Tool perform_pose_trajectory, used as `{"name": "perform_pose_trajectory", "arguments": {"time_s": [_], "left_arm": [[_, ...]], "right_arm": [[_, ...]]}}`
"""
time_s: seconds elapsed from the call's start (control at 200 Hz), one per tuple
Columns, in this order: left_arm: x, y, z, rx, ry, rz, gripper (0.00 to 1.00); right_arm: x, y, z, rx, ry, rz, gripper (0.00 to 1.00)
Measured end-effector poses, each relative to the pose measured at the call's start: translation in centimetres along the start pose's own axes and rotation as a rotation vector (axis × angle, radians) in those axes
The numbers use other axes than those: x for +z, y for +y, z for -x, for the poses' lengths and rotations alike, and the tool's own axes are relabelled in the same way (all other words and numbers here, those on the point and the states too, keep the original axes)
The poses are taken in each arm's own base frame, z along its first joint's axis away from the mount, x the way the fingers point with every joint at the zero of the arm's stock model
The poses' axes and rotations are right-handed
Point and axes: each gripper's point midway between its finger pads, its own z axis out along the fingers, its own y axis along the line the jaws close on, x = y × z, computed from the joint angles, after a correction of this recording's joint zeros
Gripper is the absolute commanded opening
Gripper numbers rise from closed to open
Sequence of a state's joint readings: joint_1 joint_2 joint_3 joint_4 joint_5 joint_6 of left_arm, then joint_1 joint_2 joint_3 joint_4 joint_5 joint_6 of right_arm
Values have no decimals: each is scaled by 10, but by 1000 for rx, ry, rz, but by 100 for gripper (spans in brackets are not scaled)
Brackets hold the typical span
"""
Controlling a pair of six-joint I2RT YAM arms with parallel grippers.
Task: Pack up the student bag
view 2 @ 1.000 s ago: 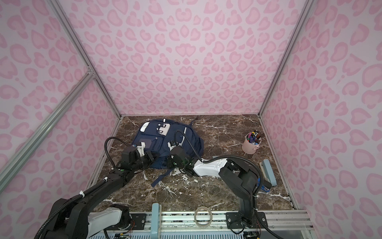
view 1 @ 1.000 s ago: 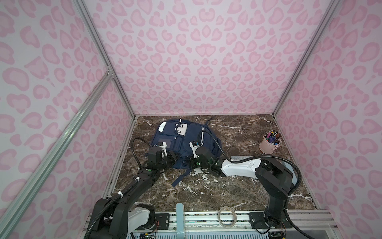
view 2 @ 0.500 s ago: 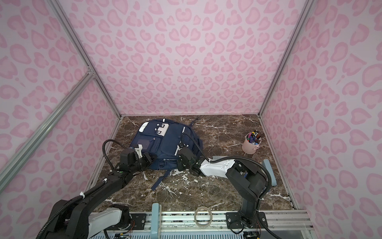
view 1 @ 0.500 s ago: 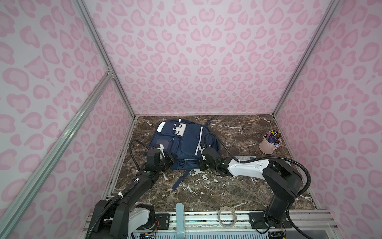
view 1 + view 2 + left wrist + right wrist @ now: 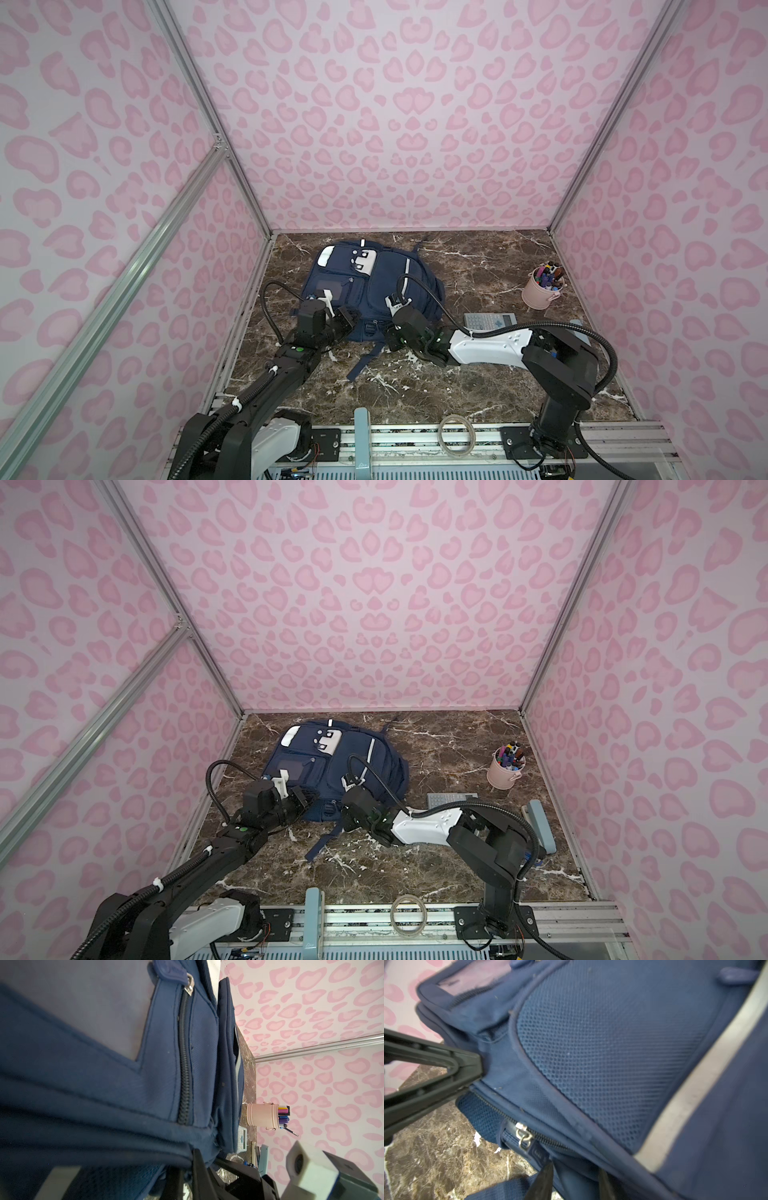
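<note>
The navy-blue student bag (image 5: 374, 286) (image 5: 332, 766) lies flat at the back left of the marble table, front pockets up, a strap trailing off its near edge. My left gripper (image 5: 349, 320) (image 5: 305, 802) is at the bag's near left corner, shut on a fold of its fabric. Its black fingers (image 5: 467, 1068) pinch the bag in the right wrist view too. My right gripper (image 5: 390, 332) (image 5: 574, 1176) is at the near edge, jaws apart with navy fabric between them, just below a closed zipper pull (image 5: 525, 1138). The left gripper (image 5: 184, 1159) shows dark against the bag (image 5: 104, 1084).
A pink cup of pens (image 5: 542, 291) stands at the back right. A grey calculator (image 5: 490, 321) lies right of the bag, behind the right arm. A light-blue case (image 5: 540, 825) lies near the right wall. A clear tape ring (image 5: 457, 430) rests on the front rail.
The bag has hardly moved. The right gripper's jaws have parted from shut. The left gripper stays shut on the fabric.
</note>
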State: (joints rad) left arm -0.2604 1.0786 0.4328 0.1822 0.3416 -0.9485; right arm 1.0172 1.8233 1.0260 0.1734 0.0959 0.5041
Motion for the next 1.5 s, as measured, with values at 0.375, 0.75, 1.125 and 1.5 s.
{"name": "perform_pose_trajectory", "arguments": {"time_s": [0.375, 0.75, 1.125, 1.5], "left_arm": [[4, 2, -4, 7, 3, 15, 3], [4, -1, -5, 14, 2, 15, 3], [3, 1, -4, 9, -9, 28, 3], [2, -1, -5, 15, -1, 27, 3]], "right_arm": [[10, 8, -1, -34, -12, -20, 56], [4, 23, 9, 31, -79, -40, 54], [27, 7, 9, 110, -60, -61, 35], [18, 7, 10, 64, -66, -60, 0]]}}
